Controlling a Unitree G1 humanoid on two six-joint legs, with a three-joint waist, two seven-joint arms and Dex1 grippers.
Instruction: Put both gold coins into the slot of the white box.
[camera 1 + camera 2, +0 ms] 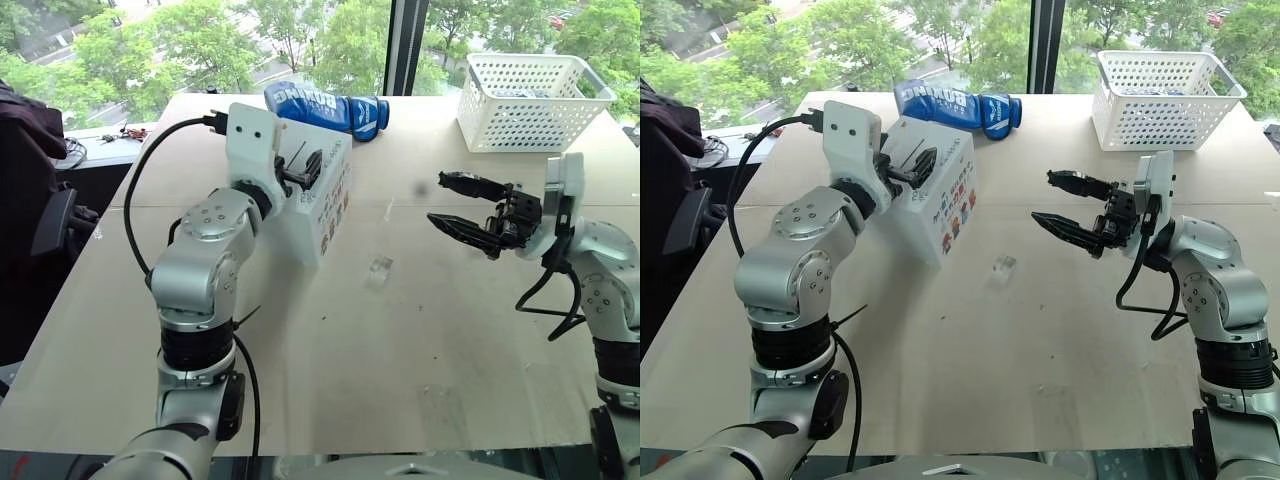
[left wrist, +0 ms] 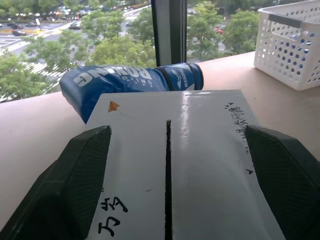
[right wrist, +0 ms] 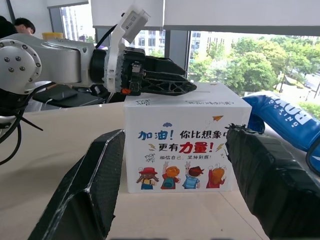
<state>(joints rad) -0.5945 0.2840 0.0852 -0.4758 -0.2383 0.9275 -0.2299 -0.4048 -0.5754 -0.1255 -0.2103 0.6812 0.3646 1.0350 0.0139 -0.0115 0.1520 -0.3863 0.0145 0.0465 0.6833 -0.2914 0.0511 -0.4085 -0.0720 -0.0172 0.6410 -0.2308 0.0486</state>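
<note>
The white box (image 1: 325, 205) stands on the tan table (image 1: 400, 340), toward the robot's left, with small cartoon figures and printed lettering on the side that faces the right gripper. Its top carries black handwriting and the slot (image 2: 168, 175), a thin dark slit running down the middle of that face. The left gripper (image 2: 172, 190) hovers level just above the top of the box, its 2 black fingers (image 2: 75, 185) spread wide, 1 on each side of the slot, with nothing between them. No gold coin can be made out in any view. The right gripper (image 1: 462, 207) hangs above the table well to the right of the box, pointing toward it, its fingers (image 3: 87, 190) apart and empty. A small clear block (image 1: 378, 268) lies on the table between the box and the right gripper. Behind the box lies a blue boxing glove (image 1: 325, 108), and a white perforated basket (image 1: 530, 100) sits at the far right corner of the table.
</note>
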